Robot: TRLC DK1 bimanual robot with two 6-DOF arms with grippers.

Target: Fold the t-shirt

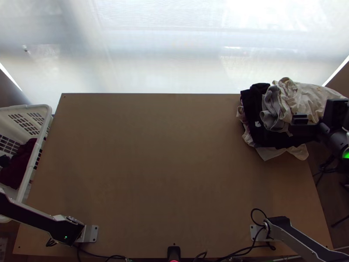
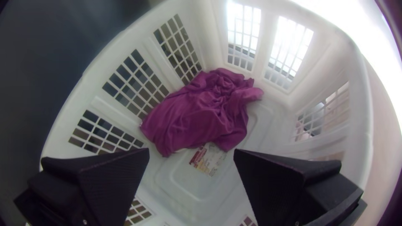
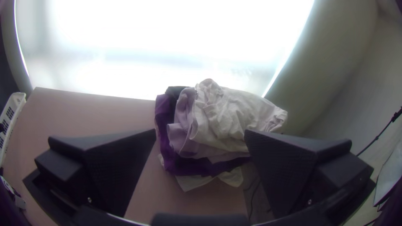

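Top view, clock directions taken from the centre of the light wooden table (image 1: 152,170), 12 being the far edge. At 9 o'clock, beside the table, stands a white basket (image 1: 43,132). In it lies a magenta garment (image 1: 22,161), noted as dark maroon from here; whether this is the t-shirt cannot be confirmed. Part of the left gripper (image 1: 4,160) is sighted at the basket, also at 9. The pile of clothes (image 1: 301,98) sits at 2 o'clock: cream cloth uppermost, grey cloth next to it, dark cloth beneath, pale cloth at the base. The right gripper (image 1: 317,114) is at the pile's 3 o'clock side. Arm bases are recorded at 8 and 4 o'clock.

Left wrist view. The left gripper (image 2: 191,159) is open, its fingers wide apart with no cloth between the tips. The magenta garment lies bunched on the basket floor against the wall, partly over a printed label (image 2: 209,160).

Right wrist view. The right gripper (image 3: 200,138) is likewise open, fingers well apart and gripping nothing. The pile lies beyond the fingertips, its lower dark layer reading as purple, the cream cloth loosely crumpled on top.
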